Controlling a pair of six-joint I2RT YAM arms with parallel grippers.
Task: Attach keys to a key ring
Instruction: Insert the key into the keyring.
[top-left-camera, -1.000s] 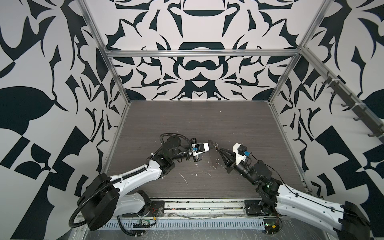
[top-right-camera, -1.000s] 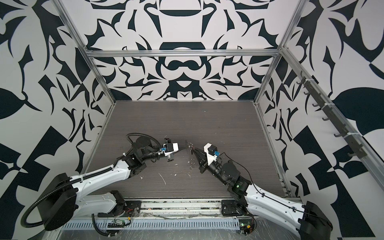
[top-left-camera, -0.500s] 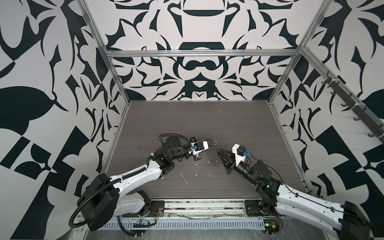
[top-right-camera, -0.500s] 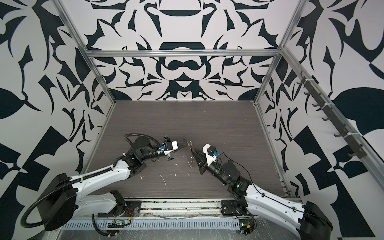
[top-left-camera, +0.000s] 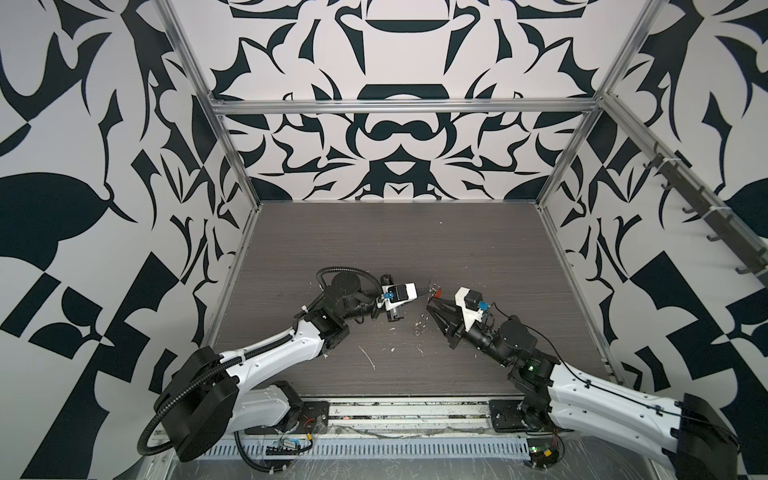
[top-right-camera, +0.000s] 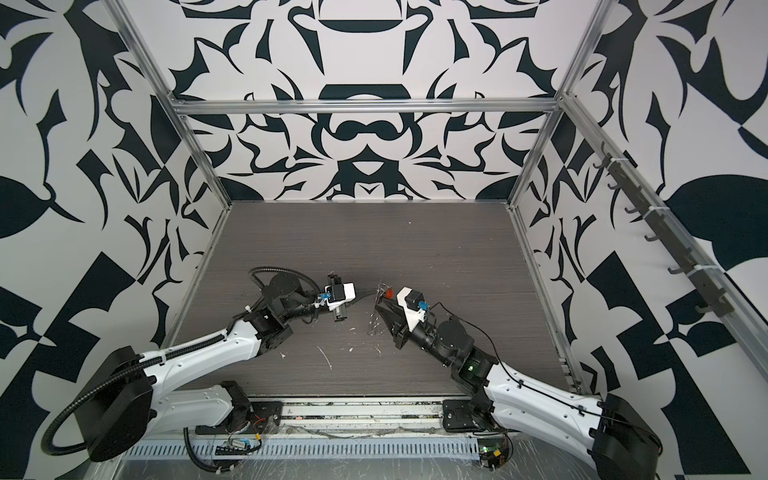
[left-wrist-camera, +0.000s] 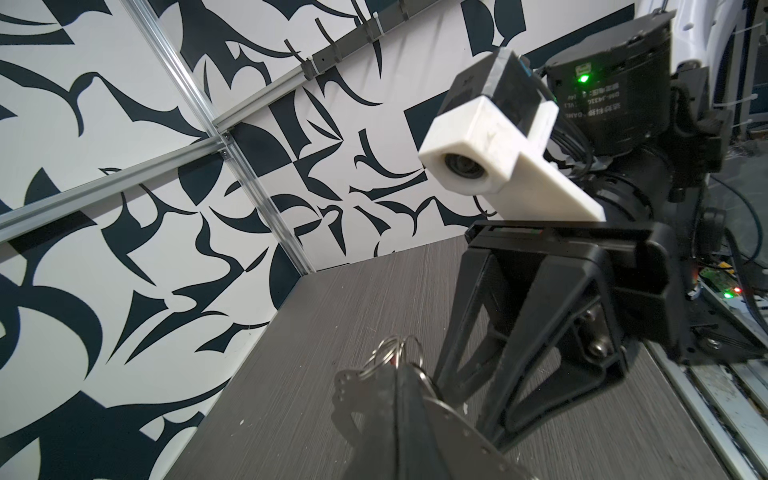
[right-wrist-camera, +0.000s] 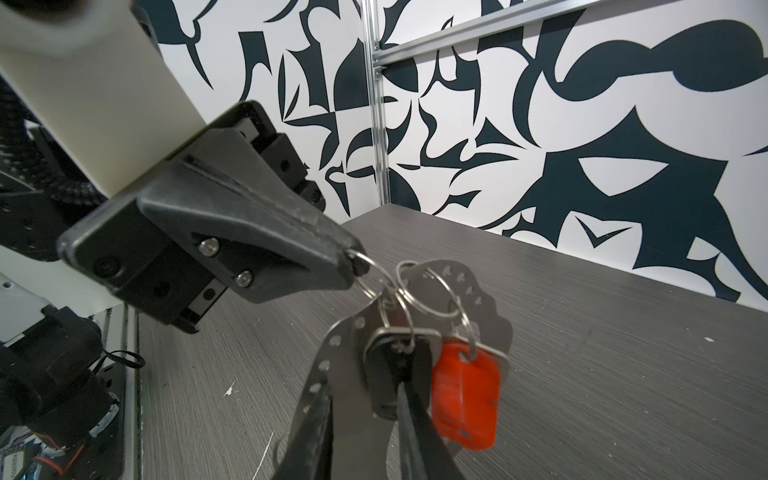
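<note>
A robotics lab test cell is indicated: the grey worktop is boxed in by aluminium framing and black-and-white patterned panels, with bare wiring left exposed well behind the left gripper.

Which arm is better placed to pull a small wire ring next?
Left, probably: the left gripper is pinched shut on one small wire ring, while the right gripper is at the key ring.

I'm looking at a dark grey wood-grain tabletop. White scraps lie on it toward the front middle: one long thin sliver and small flecks scattered just behind it. More tiny white specks show farther out.
</note>
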